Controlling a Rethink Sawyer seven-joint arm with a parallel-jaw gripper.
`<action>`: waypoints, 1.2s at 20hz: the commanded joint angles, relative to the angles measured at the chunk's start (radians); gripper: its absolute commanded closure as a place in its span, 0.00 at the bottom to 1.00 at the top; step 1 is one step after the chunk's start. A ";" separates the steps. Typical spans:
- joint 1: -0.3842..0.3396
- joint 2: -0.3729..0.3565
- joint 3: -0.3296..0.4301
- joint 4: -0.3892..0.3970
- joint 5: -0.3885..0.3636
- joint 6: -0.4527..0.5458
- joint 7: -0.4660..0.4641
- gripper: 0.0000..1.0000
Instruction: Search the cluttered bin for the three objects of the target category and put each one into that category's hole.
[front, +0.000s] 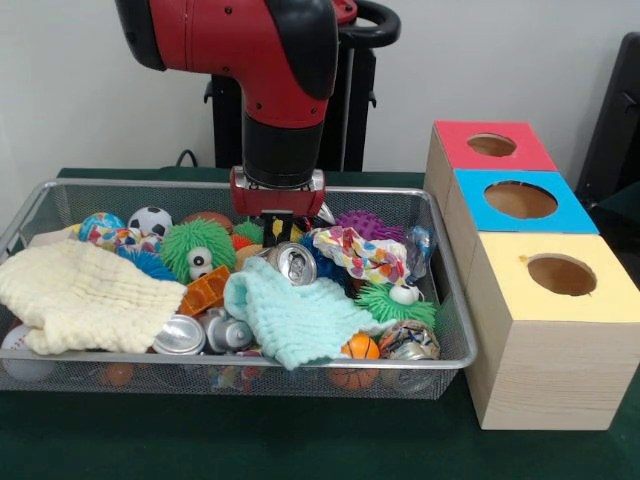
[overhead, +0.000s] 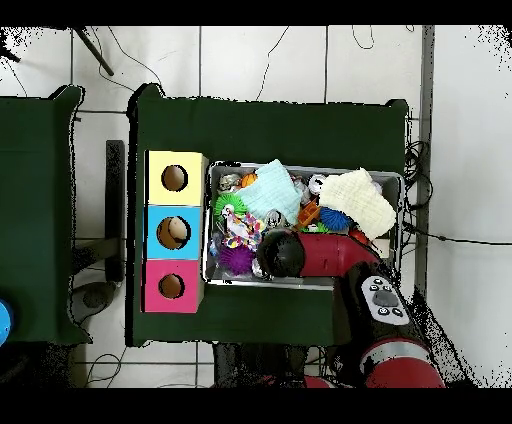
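Green cloth covers the table, and we see the bin at the frame's centre-left. At its middle a can lies tilted, pull-tab top facing us, directly under the gripper; we cannot tell whether the gripper is spread or pinching. 2 more cans lie side by side near the bin's front edge. Around them we see a mint cloth, a cream cloth, a green fuzzy toy, a purple spiky toy and a soccer ball. At the right stand 3 boxes: red, blue, yellow, each with 1 hole.
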 joint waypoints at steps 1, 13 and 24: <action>-0.017 0.016 0.122 -0.128 0.024 0.052 0.013 1.00; -0.020 -0.016 0.035 0.018 -0.001 -0.090 0.139 1.00; -0.024 -0.007 -0.009 0.119 -0.020 -0.208 0.165 1.00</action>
